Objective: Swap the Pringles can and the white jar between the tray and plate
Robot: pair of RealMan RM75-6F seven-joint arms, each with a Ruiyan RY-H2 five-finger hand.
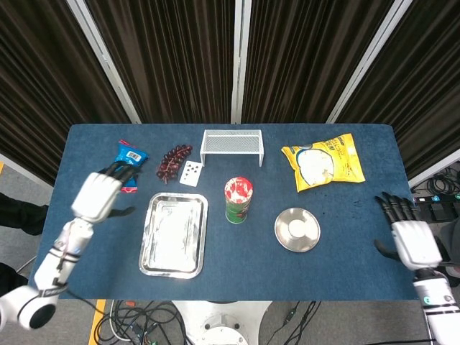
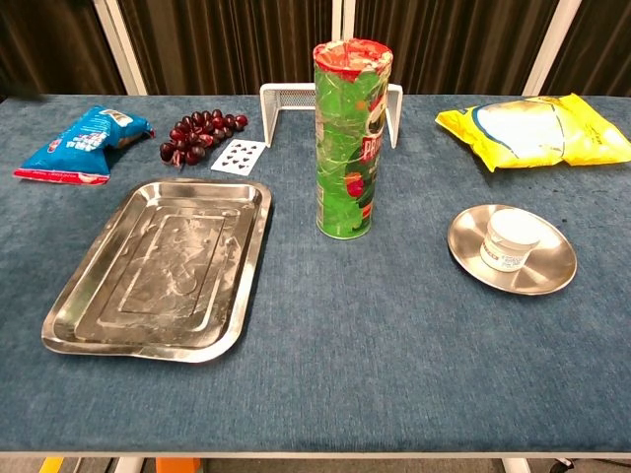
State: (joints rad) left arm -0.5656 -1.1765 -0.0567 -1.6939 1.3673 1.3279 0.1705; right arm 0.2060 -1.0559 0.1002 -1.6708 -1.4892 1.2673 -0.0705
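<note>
Pringles can [image 2: 347, 138]: green, red-lidded, being stood upright on the cloth between tray and plate.
White jar [image 2: 512, 239]: being kept upright on the round plate [image 2: 553, 271], apparently lidded.
Tray [image 2: 99, 304]: rectangular steel, lying bare.

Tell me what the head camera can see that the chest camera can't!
Only the head view shows the robot's hands: the left hand hangs open above the table's left edge and the right hand is open over the right edge. It also shows the floor and cables.

Only the chest view clearly shows the side of the Pringles can, with its green label, and the label on the white jar.

Both show the empty tray, the plate holding the jar, the can standing between them, grapes, a playing card, a wire rack and two snack bags.
</note>
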